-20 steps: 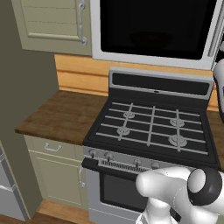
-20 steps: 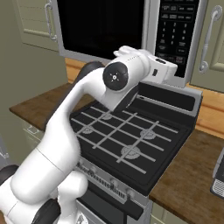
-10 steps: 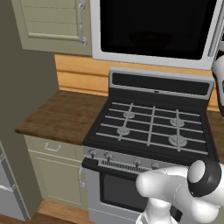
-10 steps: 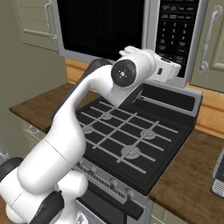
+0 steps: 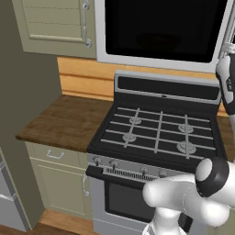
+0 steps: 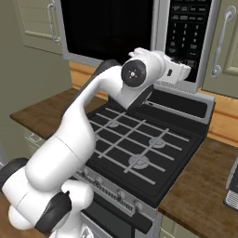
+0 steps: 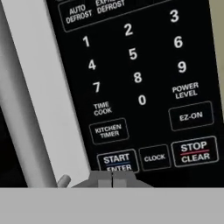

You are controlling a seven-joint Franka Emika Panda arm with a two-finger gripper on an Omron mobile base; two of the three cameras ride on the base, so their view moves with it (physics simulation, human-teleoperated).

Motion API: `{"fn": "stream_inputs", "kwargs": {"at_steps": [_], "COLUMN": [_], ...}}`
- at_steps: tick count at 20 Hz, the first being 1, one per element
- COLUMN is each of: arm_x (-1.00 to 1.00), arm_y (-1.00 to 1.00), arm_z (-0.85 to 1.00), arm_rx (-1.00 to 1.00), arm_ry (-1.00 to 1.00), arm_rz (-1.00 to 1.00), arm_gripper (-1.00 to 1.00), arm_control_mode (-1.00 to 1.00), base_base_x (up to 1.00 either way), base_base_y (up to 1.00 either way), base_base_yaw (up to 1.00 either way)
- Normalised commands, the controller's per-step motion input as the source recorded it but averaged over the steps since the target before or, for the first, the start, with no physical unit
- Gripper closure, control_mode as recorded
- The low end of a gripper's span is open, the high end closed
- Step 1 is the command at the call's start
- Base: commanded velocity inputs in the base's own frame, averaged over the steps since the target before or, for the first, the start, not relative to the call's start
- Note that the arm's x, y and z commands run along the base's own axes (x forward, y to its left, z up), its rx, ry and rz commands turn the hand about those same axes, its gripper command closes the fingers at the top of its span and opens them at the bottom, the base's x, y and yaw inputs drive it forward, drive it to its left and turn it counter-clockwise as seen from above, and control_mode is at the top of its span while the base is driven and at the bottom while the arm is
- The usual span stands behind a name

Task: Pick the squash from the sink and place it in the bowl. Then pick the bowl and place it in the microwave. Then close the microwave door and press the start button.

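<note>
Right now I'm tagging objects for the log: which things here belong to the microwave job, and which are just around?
Job: microwave; microwave door, closed; START button; gripper, shut.
Around: gas stove; wooden counter; cabinet doors.

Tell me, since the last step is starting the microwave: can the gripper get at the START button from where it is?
Probably yes. The shut gripper sits just below the START button on the microwave control panel, with nothing between them; the door handle stands off to the side.
</note>
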Motion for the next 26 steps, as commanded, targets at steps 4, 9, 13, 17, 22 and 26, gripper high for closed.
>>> {"fn": "stream_inputs", "kwargs": {"at_steps": [4, 9, 13, 17, 22, 26], "arm_x": [0.21, 0.23, 0.47, 0.9, 0.42, -0.84], "arm_y": [-0.16, -0.18, -0.08, -0.04, -0.02, 0.0], "arm_z": [-0.02, -0.01, -0.18, -0.52, -0.4, 0.0], "arm_rx": [0.0, 0.0, 0.0, 0.06, 0.08, 0.08], "arm_ry": [0.0, 0.0, 0.02, 0.07, 0.01, -0.01], "arm_rz": [0.0, 0.0, 0.0, 0.01, 0.04, 0.0], "arm_gripper": [1.0, 1.0, 1.0, 1.0, 1.0, 1.0], "arm_control_mode": [-1.0, -1.0, -1.0, -1.0, -1.0, -1.0], "base_base_x": [0.0, 0.0, 0.0, 0.0, 0.0, 0.0], "base_base_y": [0.0, 0.0, 0.0, 0.0, 0.0, 0.0], "base_base_yaw": [0.0, 0.0, 0.0, 0.0, 0.0, 0.0]}}
